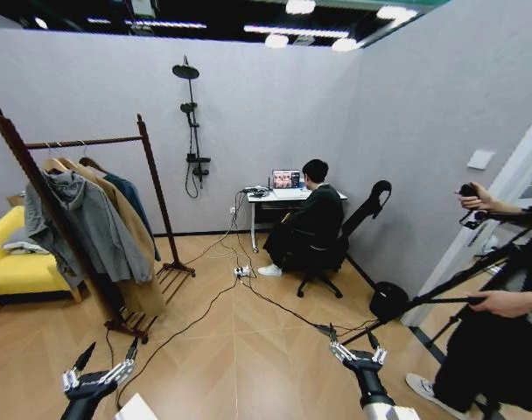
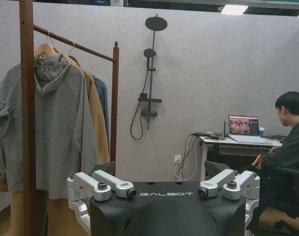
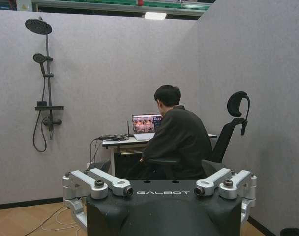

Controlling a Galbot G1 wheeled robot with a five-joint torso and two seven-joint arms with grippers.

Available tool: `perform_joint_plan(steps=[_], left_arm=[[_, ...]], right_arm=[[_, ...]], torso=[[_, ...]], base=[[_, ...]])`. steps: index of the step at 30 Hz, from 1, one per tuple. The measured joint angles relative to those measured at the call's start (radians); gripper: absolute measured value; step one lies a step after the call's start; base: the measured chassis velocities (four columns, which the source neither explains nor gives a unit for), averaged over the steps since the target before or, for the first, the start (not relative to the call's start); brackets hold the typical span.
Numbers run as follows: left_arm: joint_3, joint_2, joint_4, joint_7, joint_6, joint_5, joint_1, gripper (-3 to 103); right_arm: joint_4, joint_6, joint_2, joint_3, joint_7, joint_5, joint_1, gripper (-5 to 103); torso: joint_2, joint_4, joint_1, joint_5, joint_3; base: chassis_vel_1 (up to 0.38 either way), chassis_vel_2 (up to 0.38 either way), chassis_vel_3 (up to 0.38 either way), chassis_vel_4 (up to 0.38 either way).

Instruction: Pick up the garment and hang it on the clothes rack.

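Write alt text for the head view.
A dark wooden clothes rack at left holds the teal garment behind a tan coat and grey hooded jacket. Both open grippers, left and right, hover well above the wood floor.

Glossy wooden clothes rack (image 1: 152, 166), soft-cloth garment (image 1: 131, 199)
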Motion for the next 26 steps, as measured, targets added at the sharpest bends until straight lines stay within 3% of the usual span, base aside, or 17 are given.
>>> perform_joint_plan(steps=[26], left_arm=[[0.0,0.0,0.0,0.0,0.0,0.0,0.0,100]], right_arm=[[0.0,0.0,0.0,0.0,0.0,0.0,0.0,100]], torso=[[0.0,0.0,0.0,0.0,0.0]], base=[[0.0,0.0,0.0,0.0]])
